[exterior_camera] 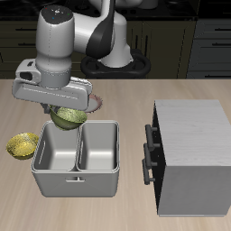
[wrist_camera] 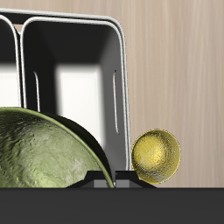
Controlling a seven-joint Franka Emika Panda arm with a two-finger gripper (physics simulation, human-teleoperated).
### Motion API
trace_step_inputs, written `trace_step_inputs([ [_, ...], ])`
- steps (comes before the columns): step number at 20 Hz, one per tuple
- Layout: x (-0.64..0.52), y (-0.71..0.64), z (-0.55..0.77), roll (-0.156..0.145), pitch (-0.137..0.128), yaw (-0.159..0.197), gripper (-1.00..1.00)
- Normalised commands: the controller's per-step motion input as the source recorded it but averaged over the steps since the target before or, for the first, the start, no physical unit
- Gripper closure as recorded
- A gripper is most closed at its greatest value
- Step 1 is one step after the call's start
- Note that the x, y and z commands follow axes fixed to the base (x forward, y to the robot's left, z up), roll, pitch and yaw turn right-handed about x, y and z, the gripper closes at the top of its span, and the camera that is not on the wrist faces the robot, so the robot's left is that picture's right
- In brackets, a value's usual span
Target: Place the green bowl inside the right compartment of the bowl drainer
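My gripper (exterior_camera: pixel 72 108) is shut on the rim of the green bowl (exterior_camera: pixel 69 118), which hangs tilted just above the back edge of the bowl drainer (exterior_camera: pixel 77 173). The bowl is over the bin that lies nearer the small yellow bowl. In the wrist view the mottled green bowl (wrist_camera: pixel 44 153) fills the space beside the gripper (wrist_camera: pixel 105 178), and the grey bowl drainer (wrist_camera: pixel 121 70) shows below it with one deep bin open underneath. The middle wall and the other bin show only partly in that view.
A smaller yellow bowl (exterior_camera: pixel 23 144) (wrist_camera: pixel 156 156) sits on the table right beside the drainer's outer wall. A large grey cabinet (exterior_camera: pixel 191 149) with black handles stands on the drainer's other side. A light round plate (exterior_camera: pixel 93 104) lies behind the drainer.
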Motion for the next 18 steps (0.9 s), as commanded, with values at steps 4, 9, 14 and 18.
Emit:
trace_step_inputs([
  [4, -0.04, -0.13, -0.12, -0.101, 0.045, 0.024, -1.0],
  [9, -0.02, -0.06, -0.05, -0.016, 0.016, 0.001, -1.0],
  [14, -0.02, -0.02, -0.01, -0.003, 0.003, 0.003, -1.0],
  [18, 0.04, -0.01, 0.02, 0.006, 0.0, 0.005, -1.0],
])
